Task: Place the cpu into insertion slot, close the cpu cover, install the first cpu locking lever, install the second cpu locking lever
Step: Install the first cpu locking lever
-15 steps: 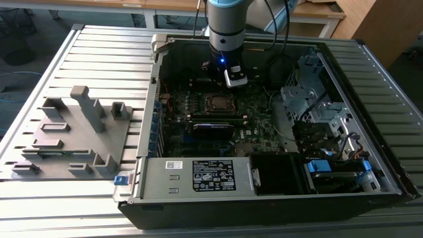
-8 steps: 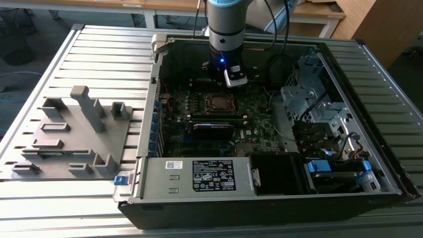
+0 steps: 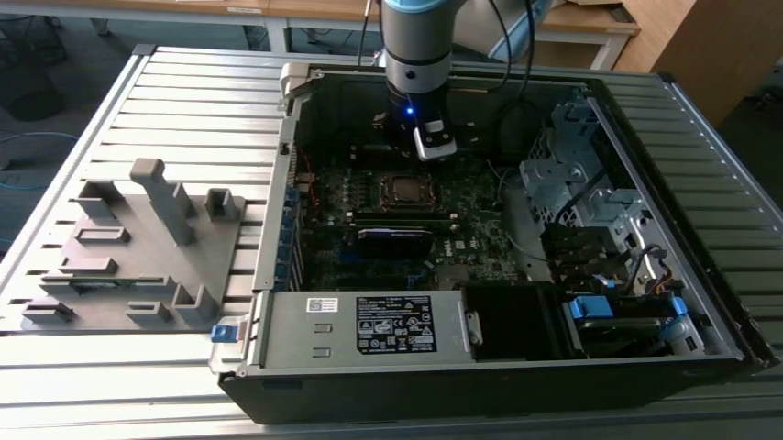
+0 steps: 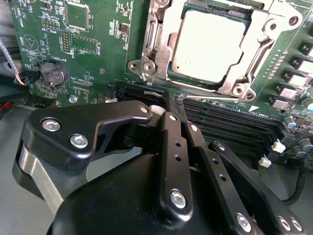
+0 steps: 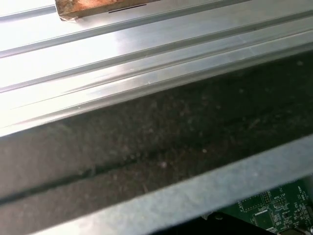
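Observation:
The cpu (image 4: pixel 210 46), a flat square chip with a dull silver top, lies in the insertion slot on the green motherboard (image 4: pixel 98 44). The cpu cover (image 4: pixel 264 29), a thin silver frame, lies flat around the chip. In the exterior view the cpu (image 3: pixel 404 189) shows in the socket at the middle of the open computer case. My gripper (image 4: pixel 173 103) hangs over the memory slots just beside the socket, its black fingers (image 4: pixel 168 137) pressed together with nothing between them. In the exterior view the gripper (image 3: pixel 437 149) stands slightly behind the socket. I cannot make out how the locking levers stand.
Black memory slots (image 4: pixel 230 122) run beside the socket, and a coin battery (image 4: pixel 51 73) sits on the board. The case holds a power supply (image 3: pixel 367 325) in front and a drive cage (image 3: pixel 575 183) on the exterior view's right. A grey fixture (image 3: pixel 135 247) stands on the slatted table (image 5: pixel 122 54).

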Motion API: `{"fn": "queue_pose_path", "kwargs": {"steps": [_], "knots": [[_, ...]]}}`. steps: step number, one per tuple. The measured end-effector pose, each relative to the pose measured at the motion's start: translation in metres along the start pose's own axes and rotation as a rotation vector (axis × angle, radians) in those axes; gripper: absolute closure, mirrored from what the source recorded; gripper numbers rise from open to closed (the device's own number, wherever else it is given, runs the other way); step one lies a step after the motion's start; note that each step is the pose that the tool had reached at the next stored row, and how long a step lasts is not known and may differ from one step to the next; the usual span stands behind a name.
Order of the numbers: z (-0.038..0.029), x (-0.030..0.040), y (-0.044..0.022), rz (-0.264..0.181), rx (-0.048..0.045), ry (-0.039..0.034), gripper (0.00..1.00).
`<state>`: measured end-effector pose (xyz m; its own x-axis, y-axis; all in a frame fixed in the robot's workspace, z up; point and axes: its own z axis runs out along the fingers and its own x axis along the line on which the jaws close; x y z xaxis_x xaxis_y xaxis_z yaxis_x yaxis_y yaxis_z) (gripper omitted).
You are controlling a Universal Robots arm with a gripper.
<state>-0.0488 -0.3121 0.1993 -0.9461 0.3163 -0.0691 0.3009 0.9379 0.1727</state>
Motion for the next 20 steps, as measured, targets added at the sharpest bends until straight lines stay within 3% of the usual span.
{"fn": "queue_pose_path", "kwargs": {"steps": [3, 15, 20], "knots": [[0.0, 0.0003, -0.0001, -0.001, -0.0028, -0.0086, 0.9], [0.0006, 0.0029, -0.0008, -0.002, -0.004, -0.0126, 0.9], [0.0023, 0.0032, -0.0011, -0.004, 0.0061, -0.0189, 0.9]]}}
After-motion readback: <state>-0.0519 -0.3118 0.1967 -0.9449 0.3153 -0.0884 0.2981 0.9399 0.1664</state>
